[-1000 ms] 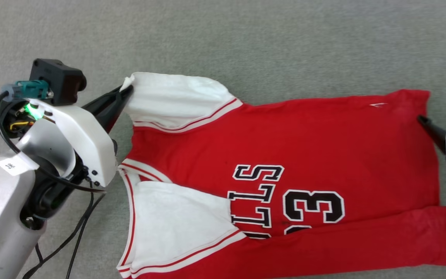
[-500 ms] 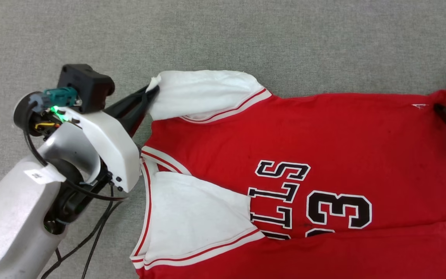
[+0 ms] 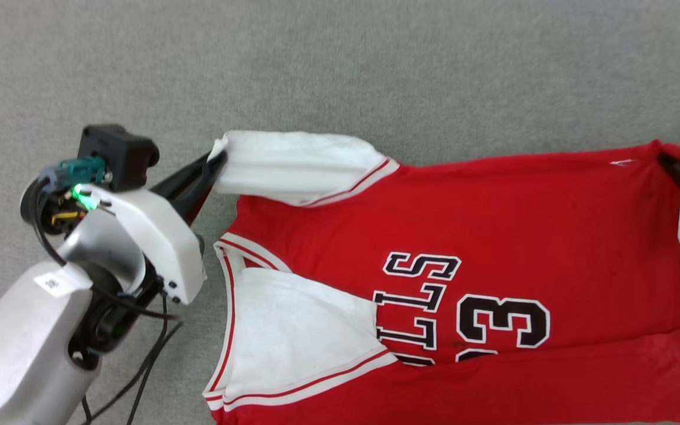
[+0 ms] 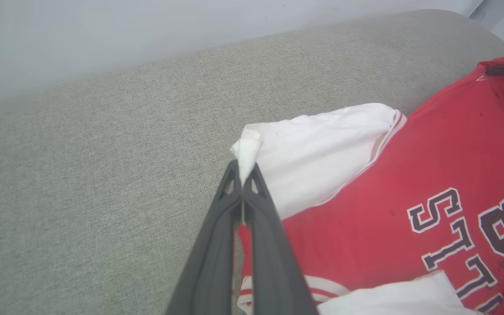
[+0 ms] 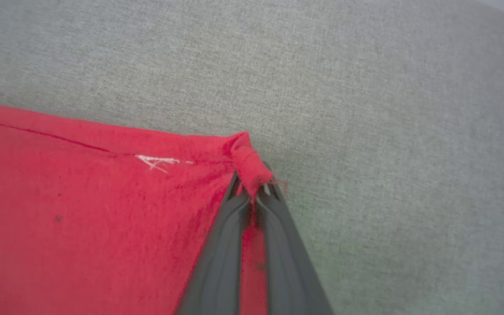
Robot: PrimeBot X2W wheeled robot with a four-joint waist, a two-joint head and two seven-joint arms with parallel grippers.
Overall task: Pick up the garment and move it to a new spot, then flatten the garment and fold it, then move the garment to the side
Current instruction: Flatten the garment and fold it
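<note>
The garment (image 3: 493, 236) lies chest-print up on the grey woven surface (image 3: 375, 65), collar toward the robot's left and hem toward its right. Its near long side is already turned inward, with the near white sleeve (image 3: 293, 330) laid over the chest and a red strip (image 3: 552, 378) covering the bottom of the lettering. The left pincer (image 4: 243, 168) is pressed together on the very tip of the far white sleeve (image 3: 298, 165), which rises slightly off the surface. The right pincer (image 5: 256, 188) is closed on the far hem corner (image 5: 247, 159), the cloth bunched into a small knot between its fingers. Holding both ends of the same far edge seems meant to keep that edge taut and straight, so it can be carried toward the robot as one line and laid over the middle without sagging. The thin pinches look easy to lose if the arms pull apart.
</note>
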